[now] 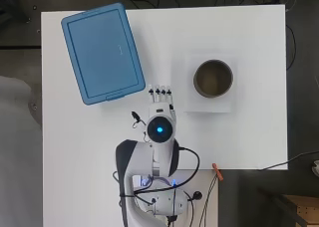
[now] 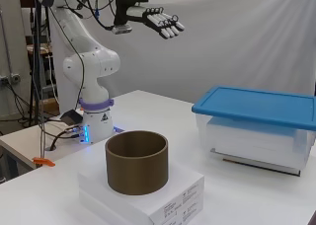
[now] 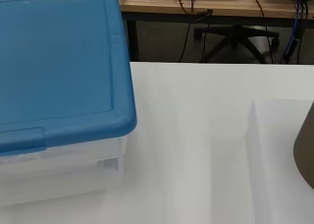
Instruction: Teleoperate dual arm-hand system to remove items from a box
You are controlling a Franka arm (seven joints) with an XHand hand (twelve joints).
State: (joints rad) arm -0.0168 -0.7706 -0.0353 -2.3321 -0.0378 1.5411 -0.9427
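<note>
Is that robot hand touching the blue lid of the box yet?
Apart. The side view shows the hand high in the air with its fingers straight, and open space between it and the blue lid far below.

backdrop: white curtain (image 2: 247, 37) | floor: dark (image 1: 20, 33) | furniture: wooden desk (image 3: 206, 3), office chair (image 3: 235, 40)

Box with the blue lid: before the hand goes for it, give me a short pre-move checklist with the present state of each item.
1. Lid closed on the box: ok, it sits flat on top.
2. Hand free: ok, fingers straight, holding nothing.
3. Hand clear of the box: ok, high above the table.
4. Nothing lying on the lid: ok.
5. Brown cup out of the path: ok, it stands apart on a white carton.
6. Items inside the box: cannot tell.
</note>
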